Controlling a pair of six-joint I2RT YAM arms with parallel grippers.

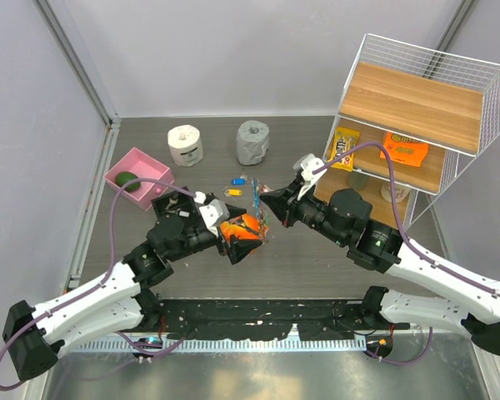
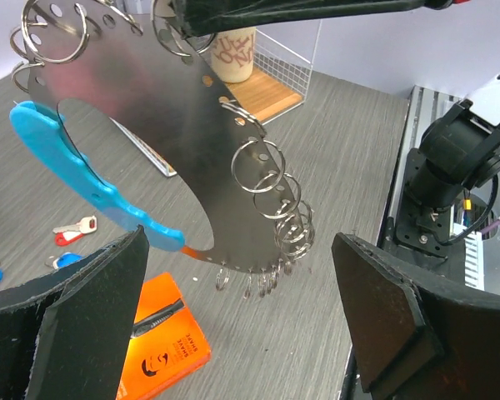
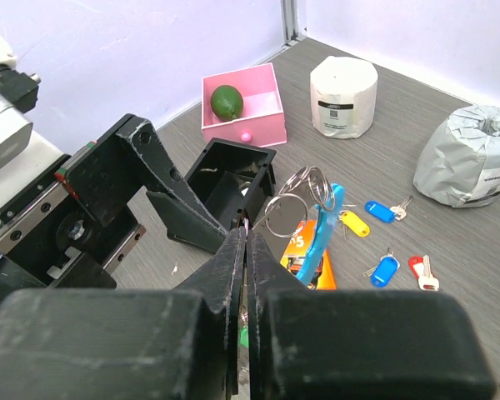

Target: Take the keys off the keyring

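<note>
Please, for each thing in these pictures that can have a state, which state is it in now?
left tool, open
right tool, shut on the keyring
keyring, held up off the table
tagged keys, loose on the table
pink box, open, a green fruit inside
orange packet, lying flat
toilet roll, standing on end

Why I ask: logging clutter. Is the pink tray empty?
No, the pink tray holds a round green fruit toward its left side.

light: bright, even | shadows: soft | near wrist foregrounds: blurred
</note>
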